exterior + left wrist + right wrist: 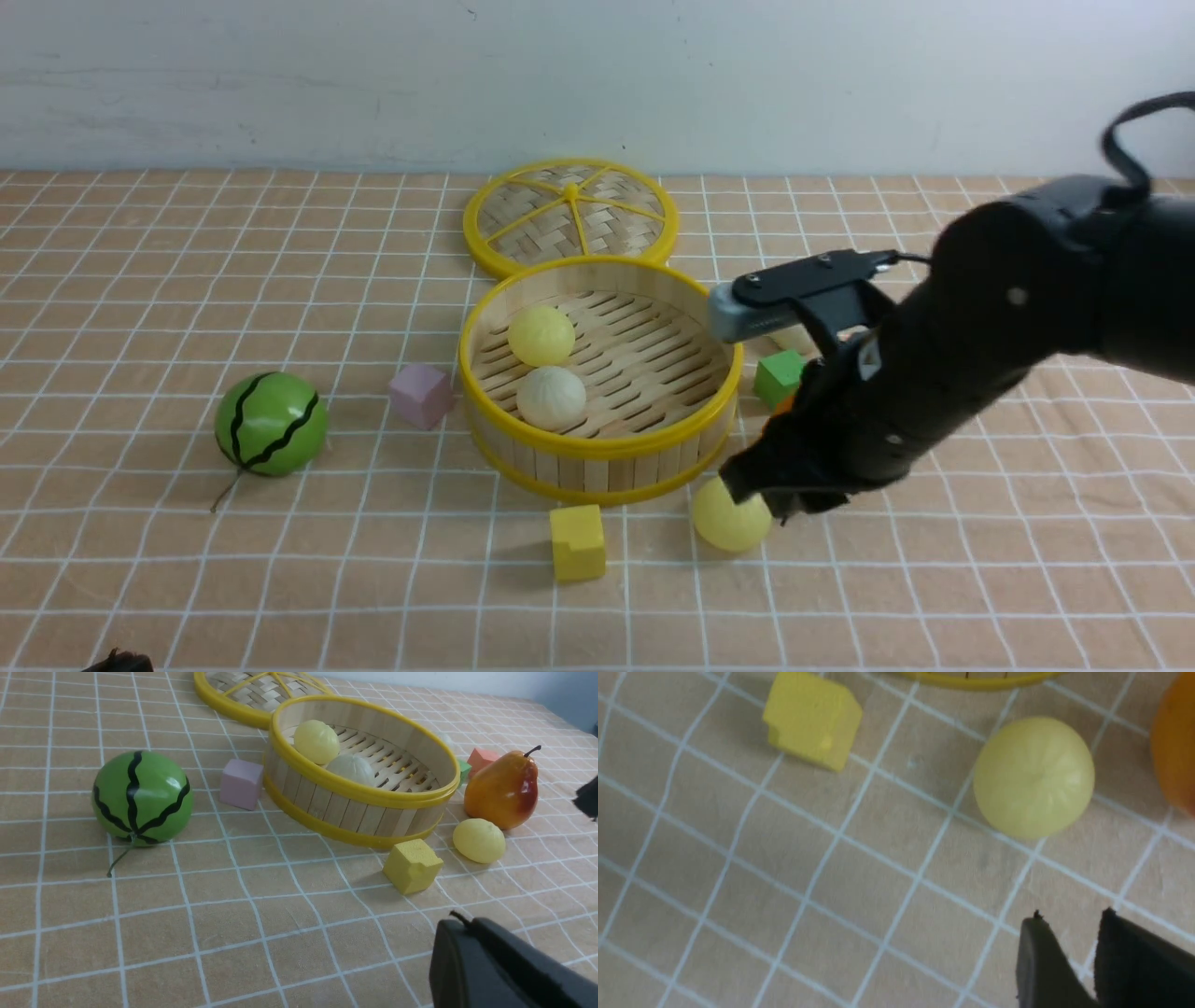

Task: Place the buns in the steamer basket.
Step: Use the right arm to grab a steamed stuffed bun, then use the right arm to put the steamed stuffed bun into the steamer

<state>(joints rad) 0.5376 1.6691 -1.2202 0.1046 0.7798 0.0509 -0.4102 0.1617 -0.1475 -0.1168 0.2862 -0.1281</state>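
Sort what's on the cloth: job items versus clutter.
Job: steamer basket, yellow bun inside, white bun inside, loose yellow bun.
Clutter: watermelon ball, purple cube, yellow cube, green cube, red cube, pear, woven lid.

Pale grey wall [280,75] behind tan gridded tablecloth [140,579]

Two buns [541,336] [552,398] lie in the steamer basket [597,467], a third bun [724,521] before it.

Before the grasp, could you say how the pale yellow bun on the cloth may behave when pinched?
The round pale yellow bun will probably roll if nudged, being nearly spherical on the flat tan checked cloth. Its smooth, faintly pleated skin looks soft, so it may squash slightly.
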